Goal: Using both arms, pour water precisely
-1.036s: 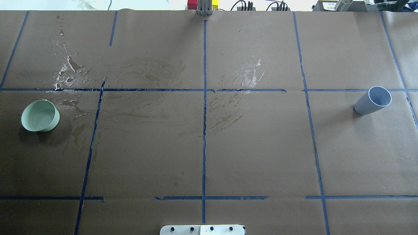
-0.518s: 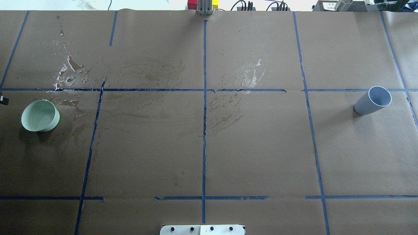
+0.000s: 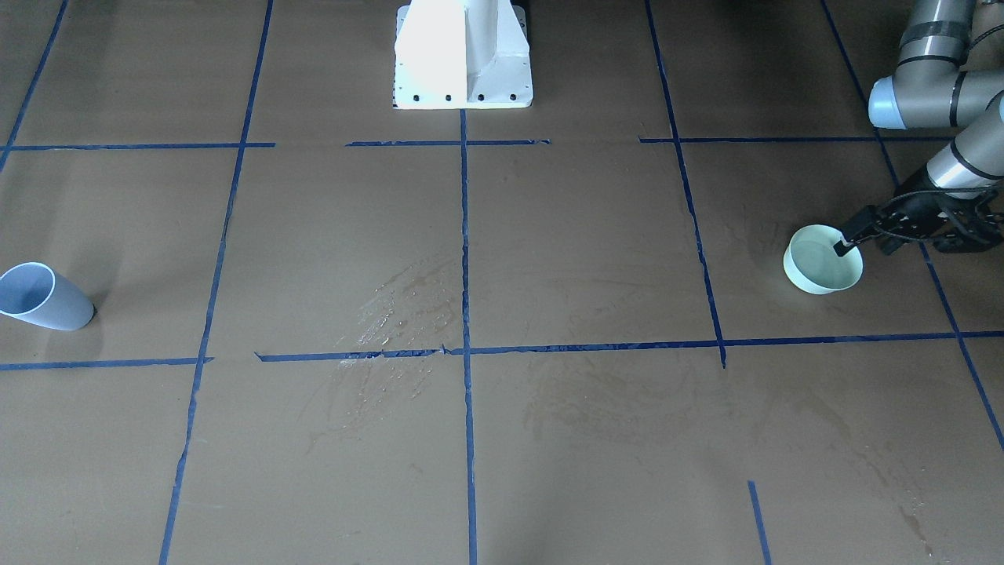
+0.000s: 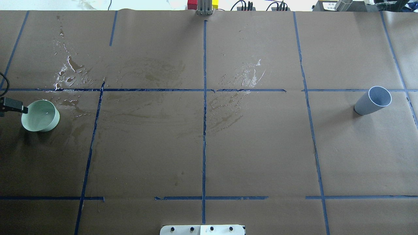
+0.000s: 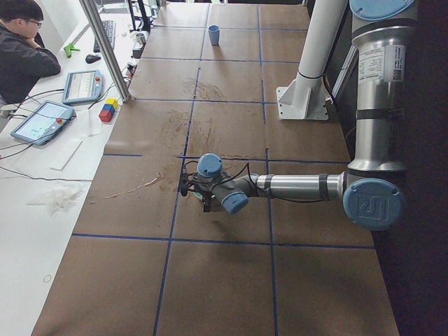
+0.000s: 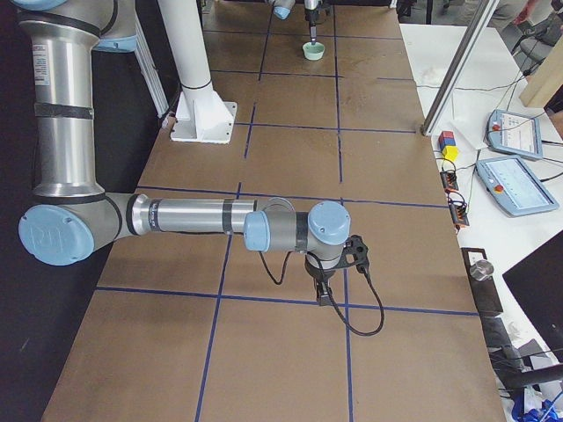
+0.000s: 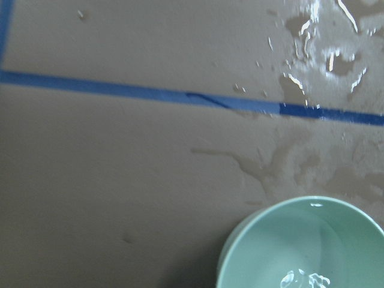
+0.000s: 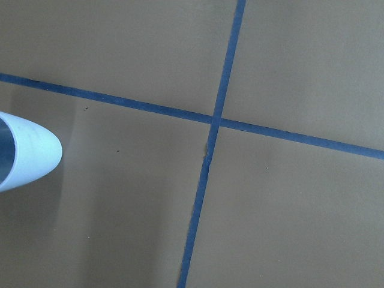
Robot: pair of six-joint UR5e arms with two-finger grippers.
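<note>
**Overhead exterior: bowl far left, cup far right, left gripper at the bowl's rim**

Over at the table's left edge, a pale green bowl (image 4: 40,116), upright, mouth up. Low in its bottom, the water (image 7: 303,279), showing only as a few bright glints in the left wrist view. Right at the rim, the left gripper (image 3: 853,242), coming in from the table's edge with its long axis aimed at the bowl and one black fingertip (image 4: 19,107) over the rim. Cannot tell how far apart the jaws stand; nothing seen held. Behind it, the left arm (image 5: 294,185), forearm stretched level above the table.

Far across, well apart from the bowl, a blue-grey cup (image 4: 374,100), standing upright, open end up, contents not to be made out. On that side, the right arm (image 6: 193,215), forearm level too, with the right gripper (image 6: 324,297) pointing straight down at the brown paper (image 6: 264,352). Cannot tell the state of those jaws from the side view. Just beyond the bowl, glistening spill patches (image 4: 68,73).
</note>
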